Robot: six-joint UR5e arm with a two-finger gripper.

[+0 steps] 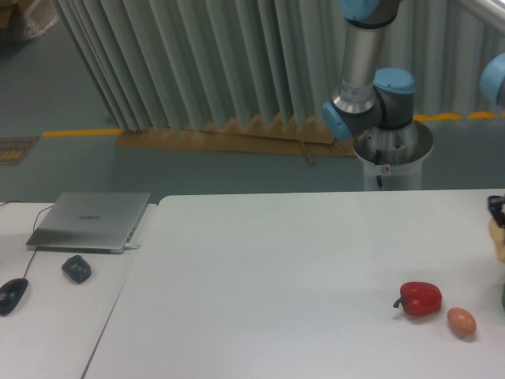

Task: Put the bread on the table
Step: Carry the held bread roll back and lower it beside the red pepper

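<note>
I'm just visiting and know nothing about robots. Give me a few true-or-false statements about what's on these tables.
1. The red bell pepper lies on the big white table. True.
2. The pinkish-orange oval sits left of the pepper. False: it sits to its right, nearer the camera.
3. The laptop is open. False: its lid is closed.
4. A computer mouse lies on the narrower desk. True.
5. The pepper is green. False: it is red.

Red pepper (419,298) (beside pinkish oval (461,321)) on table (276,260)
</note>
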